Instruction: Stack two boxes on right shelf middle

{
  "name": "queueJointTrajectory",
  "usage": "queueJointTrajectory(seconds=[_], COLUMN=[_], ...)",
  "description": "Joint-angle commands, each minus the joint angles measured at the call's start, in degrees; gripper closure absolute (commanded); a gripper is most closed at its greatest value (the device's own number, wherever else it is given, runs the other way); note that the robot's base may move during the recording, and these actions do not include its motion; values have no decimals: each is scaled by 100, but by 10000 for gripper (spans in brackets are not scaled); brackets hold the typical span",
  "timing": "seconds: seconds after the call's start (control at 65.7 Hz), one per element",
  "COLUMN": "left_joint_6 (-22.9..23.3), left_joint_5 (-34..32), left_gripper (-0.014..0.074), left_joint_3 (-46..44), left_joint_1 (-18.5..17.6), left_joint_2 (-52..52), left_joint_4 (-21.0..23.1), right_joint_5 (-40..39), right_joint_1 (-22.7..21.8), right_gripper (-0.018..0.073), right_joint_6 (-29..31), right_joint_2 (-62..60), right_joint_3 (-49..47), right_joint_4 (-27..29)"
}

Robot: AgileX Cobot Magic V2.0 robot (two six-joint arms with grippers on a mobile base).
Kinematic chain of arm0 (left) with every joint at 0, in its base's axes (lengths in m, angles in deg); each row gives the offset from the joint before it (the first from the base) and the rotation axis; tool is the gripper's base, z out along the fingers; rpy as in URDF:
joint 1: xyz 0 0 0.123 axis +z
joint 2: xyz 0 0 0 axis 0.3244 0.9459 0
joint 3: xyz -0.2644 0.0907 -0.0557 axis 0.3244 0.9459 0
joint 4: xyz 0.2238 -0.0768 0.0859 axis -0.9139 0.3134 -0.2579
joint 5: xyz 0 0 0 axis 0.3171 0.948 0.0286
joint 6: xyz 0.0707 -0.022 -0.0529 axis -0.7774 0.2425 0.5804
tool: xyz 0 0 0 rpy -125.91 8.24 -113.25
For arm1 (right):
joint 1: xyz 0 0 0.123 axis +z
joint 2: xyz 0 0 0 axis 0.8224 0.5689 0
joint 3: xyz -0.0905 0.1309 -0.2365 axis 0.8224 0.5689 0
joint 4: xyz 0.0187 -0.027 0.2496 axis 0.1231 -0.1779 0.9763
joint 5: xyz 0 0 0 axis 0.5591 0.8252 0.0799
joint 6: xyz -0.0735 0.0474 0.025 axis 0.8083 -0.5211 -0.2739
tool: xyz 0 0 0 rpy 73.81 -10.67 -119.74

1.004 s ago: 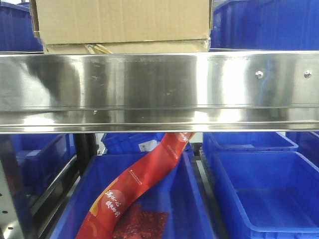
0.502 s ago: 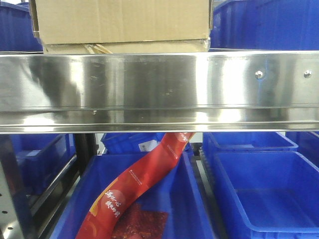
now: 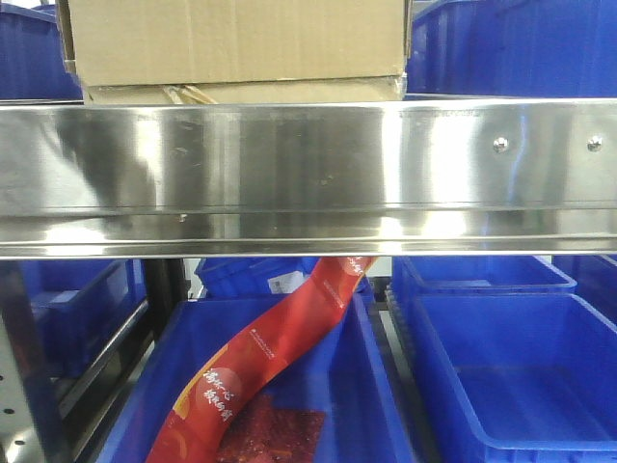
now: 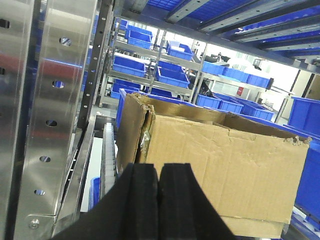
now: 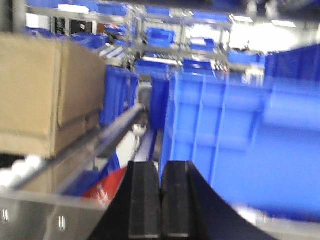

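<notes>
Boxes of plain brown cardboard sit stacked on the stainless-steel shelf: the taller box rests on the flat box, of which only a thin edge shows just above the mirror-like front rail at the upper left of the front view. Neither box shows readable print; the only writing in sight is white lettering on a long red packet, too small to read, which leans out of a blue bin on the level below. A second blue bin stands just beside it to the right, and more blue bins sit behind and to the right of the boxes on the shelf itself. Two small round rivets mark the rail's right part. From the left wrist view the taller box shows a torn, crumpled corner, with a perforated steel upright to its left and rows of racks loaded with blue bins filling the bright room behind. The left gripper has its black pads pressed together, holding nothing, near the box but apart from it. The right gripper is likewise closed and empty, above the rail between the boxes and a large blue bin; that view is blurred.
</notes>
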Motion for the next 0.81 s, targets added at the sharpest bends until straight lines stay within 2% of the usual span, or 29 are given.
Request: queueJointTrajectory(seconds=[0.0,0.107,0.152,0.198,0.791], left_joint_6=[19,19,19,19,19], left_joint_5=[-83,-83,-74,-87,-117], left_gripper=[707,707,707,707,707], left_joint_3=[15,15,15,15,15], left_joint_1=[24,24,24,24,24], left_joint_2=[-36,-36,-36,-47,-47], left_joint_4=[1,1,1,1,1], right_joint_5=[-256,-256,-353,19,-176], right_joint_1=[-123,-179,-179,-179,-168], right_gripper=[721,721,721,721,721], right_joint_6=[60,49,0,-10,-10], right_joint_2=[-357,-732,-732,-732,-732], right_joint_3=[418,971,971,971,971], right_joint_4=[284,349,349,349,349])
